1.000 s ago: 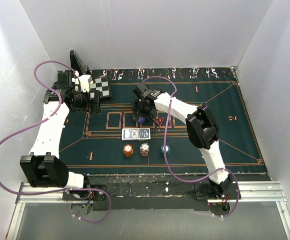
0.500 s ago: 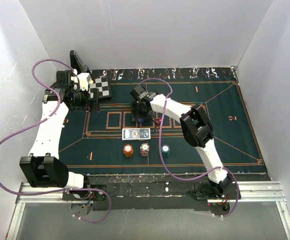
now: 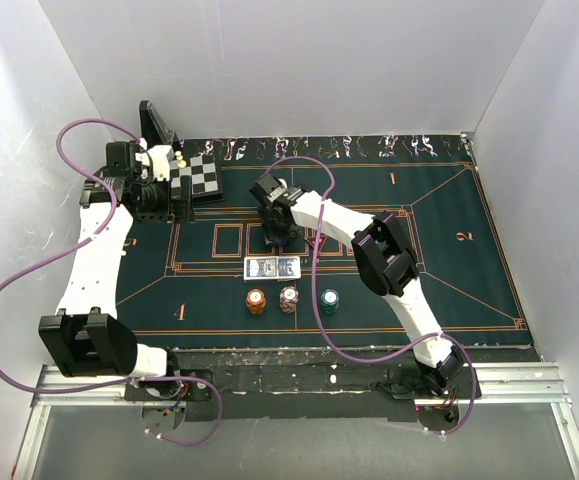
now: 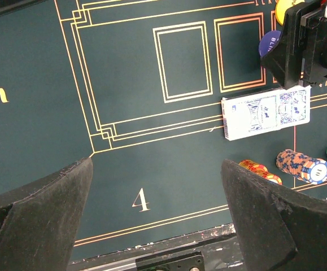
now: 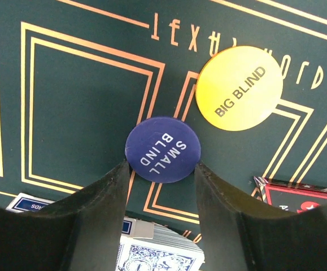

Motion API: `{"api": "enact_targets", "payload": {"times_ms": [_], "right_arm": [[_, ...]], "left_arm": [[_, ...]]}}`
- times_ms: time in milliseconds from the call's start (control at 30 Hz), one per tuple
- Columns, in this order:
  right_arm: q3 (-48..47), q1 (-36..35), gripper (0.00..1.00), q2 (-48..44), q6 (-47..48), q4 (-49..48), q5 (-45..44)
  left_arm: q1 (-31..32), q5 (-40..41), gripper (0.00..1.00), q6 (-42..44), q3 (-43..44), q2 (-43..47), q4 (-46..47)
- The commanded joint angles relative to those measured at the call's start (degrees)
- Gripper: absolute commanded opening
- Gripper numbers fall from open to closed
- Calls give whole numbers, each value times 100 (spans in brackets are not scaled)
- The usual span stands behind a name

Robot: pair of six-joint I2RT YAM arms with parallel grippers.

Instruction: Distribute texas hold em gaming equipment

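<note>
One dark green surface [image 3: 449,270] carries everything. On the far left, the left end effector [image 4: 156,169] hangs above the surface. Its fingers are wide apart and have nothing between them. Close to it, at the far left corner, are a black stand [image 3: 156,122] and a black-and-white chessboard [image 3: 197,178].

Near the middle, the playing cards [image 3: 272,267] lie flat with their blue backs up. In front of them, closer to the arm bases, three little stacks sit in a row. First come the orange chips [image 3: 256,300], then the whitish chips [image 3: 289,299], then the teal chips [image 3: 329,300]. They are near the cards but not touching them.

Just behind the cards, the right end effector [image 5: 162,169] is down low at the purple disc [image 5: 162,149]. Its two fingers press on the disc's left and right edges, so it is holding it. The disc says SMALL BLIND. I cannot tell if the disc is lifted off the surface.

The yellow disc [image 5: 239,87], marked BIG BLIND, lies flat just beside the purple one, with a small gap between them. A corner of the red triangle marker [image 5: 304,197] shows further right.
</note>
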State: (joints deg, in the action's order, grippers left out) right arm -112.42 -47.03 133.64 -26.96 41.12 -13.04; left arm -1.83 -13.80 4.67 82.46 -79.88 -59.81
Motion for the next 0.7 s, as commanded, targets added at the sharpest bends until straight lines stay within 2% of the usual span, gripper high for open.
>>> {"api": "enact_targets", "payload": {"times_ms": [0,167,500,567,667], "right_arm": [[-210,-157,52,302,51,-148,-59],[-561,-526,44,478,226,-429,222],[-895,-1256,44,311,595,-1704,1628],[-922,-1283,48,259,613,-1634,1376],[-458,-1160,62,-109,692,-1835,769]], "left_arm": [[-64,27,98,-1,121,280,13],[-142,36,98,-62,69,367,13],[-468,62,98,-106,-274,438,119],[-520,36,98,-89,-309,429,119],[-573,-8,98,-63,-344,429,145]]}}
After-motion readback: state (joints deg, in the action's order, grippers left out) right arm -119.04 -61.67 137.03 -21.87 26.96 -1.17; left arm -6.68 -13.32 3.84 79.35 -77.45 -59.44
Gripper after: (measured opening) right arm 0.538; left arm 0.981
